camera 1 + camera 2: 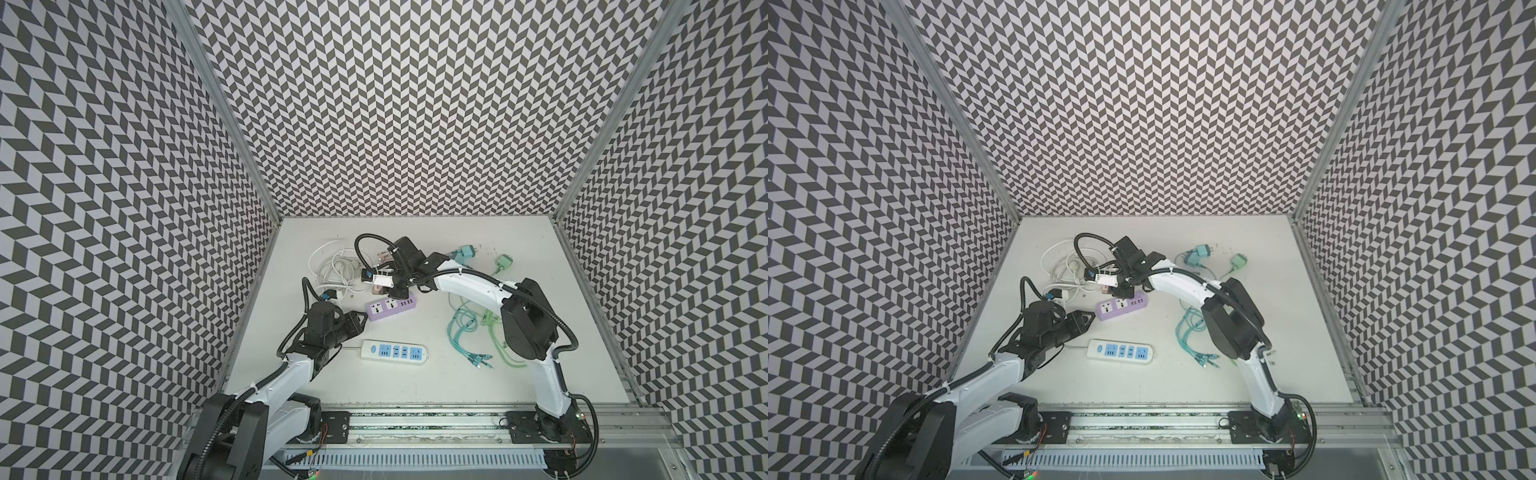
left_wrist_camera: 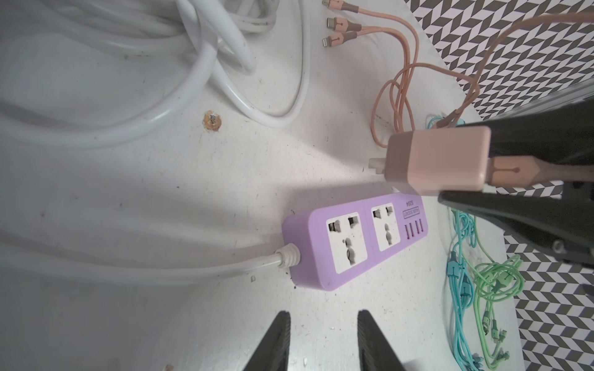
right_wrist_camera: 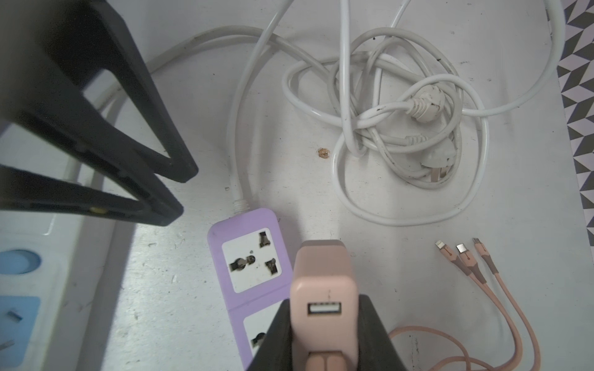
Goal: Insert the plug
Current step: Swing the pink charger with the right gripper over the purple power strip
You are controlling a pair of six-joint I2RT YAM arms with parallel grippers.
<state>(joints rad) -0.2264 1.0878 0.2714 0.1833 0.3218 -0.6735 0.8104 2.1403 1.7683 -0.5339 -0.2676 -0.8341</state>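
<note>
Plug [image 3: 323, 273]: pink, clamped in my right claw [image 3: 324, 303], raised beside the purple strip [image 2: 367, 231], prongs out.
Left claw [image 2: 323, 316]: fingers slightly apart, empty, near strip's cord end.

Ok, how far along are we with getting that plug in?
Done: the right tool is shut on the pink charger plug. In hand: it hangs beside the sockets of the purple power strip, prongs clear of it; the left tool sits open beside the strip's cord end, touching nothing. Left: line the prongs up and press into one of the two empty sockets.
</note>
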